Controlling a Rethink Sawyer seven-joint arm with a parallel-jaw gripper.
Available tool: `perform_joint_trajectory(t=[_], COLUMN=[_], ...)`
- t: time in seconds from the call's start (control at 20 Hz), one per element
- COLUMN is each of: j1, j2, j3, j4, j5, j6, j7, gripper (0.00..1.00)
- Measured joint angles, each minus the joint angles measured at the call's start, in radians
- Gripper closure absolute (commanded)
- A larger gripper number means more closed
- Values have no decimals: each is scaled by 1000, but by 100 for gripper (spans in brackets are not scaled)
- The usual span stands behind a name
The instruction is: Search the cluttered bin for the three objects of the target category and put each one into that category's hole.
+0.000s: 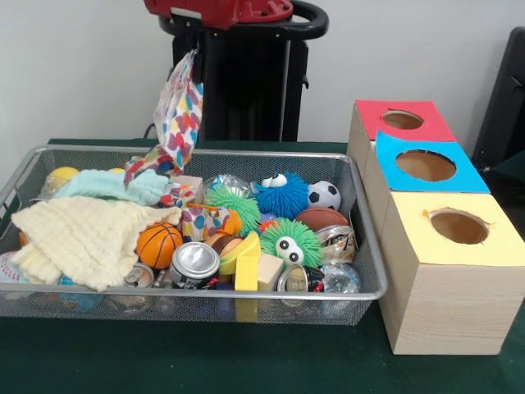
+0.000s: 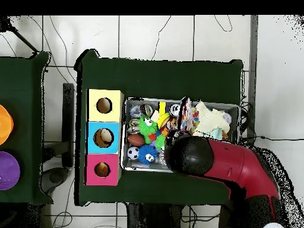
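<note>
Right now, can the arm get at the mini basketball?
Probably not yet: the patterned cloth hangs from the arm. The basketball itself lies uncovered on top, beside the cream cloth.

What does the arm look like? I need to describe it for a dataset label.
The arm is glossy red with a rounded black cap at one joint. From the front, a red link sits above a black column. The tool itself isn't discernible.

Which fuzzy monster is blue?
The blue fuzzy monster sits at the back of the basket, beside the little soccer ball. The other two fuzzy monsters are green.
</note>
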Motion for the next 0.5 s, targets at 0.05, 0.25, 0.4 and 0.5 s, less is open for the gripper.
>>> perform_joint_trajectory(t=[0.05, 0.25, 0.4, 0.5], j1=[-1, -7, -16, -17], j2=[-3, -20, -24, -24], j3=[1, 7, 14, 15], j4=[3, 41, 76, 80], j5=[0, 0, 0, 0], j6=[0, 0, 0, 0], j7=[0, 0, 0, 0], gripper=[100, 100, 0, 0])
